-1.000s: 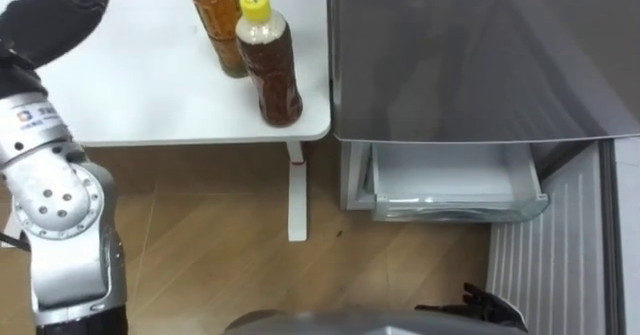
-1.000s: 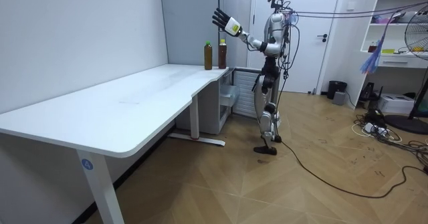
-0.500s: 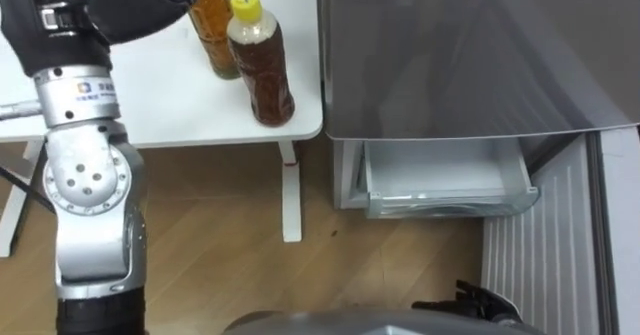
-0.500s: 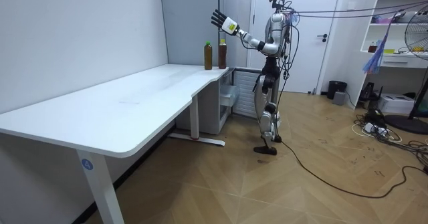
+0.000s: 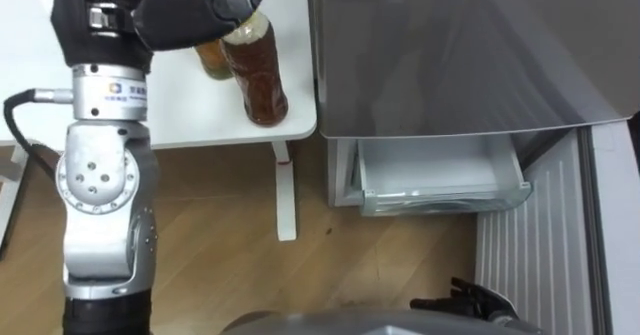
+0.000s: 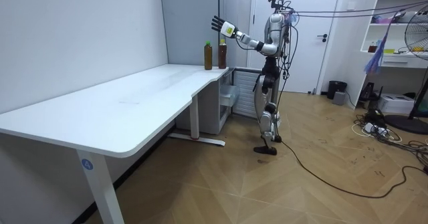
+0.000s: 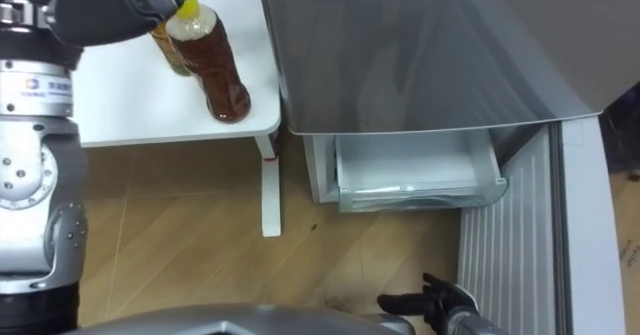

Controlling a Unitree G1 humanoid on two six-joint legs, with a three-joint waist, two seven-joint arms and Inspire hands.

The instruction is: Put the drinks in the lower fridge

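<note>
Two tea bottles stand at the white desk's right corner. The nearer one [image 5: 256, 75] is dark brown with a yellow cap [image 7: 189, 12]; a lighter amber one [image 5: 207, 57] stands just behind it. My left hand [image 5: 185, 17] hovers open above their tops, its fingers reaching over the nearer bottle's cap; I cannot tell whether they touch it. The room view shows this hand [image 6: 218, 23] raised over the bottles [image 6: 221, 53]. The fridge's lower drawer [image 5: 438, 180] is pulled out with nothing in it. My right hand [image 5: 470, 300] hangs low by the fridge door, fingers relaxed.
The grey fridge top [image 5: 450, 55] adjoins the desk [image 5: 180, 105] on the right. Its open door, ribbed inside [image 5: 530, 265], stands at the lower right. The desk's white leg [image 5: 283, 190] rises from the wooden floor. I stand at the desk's end, facing the fridge.
My left arm has swung right, bringing the hand from the desk's left side to above the bottle tops. The whole picture has shifted slightly left.
</note>
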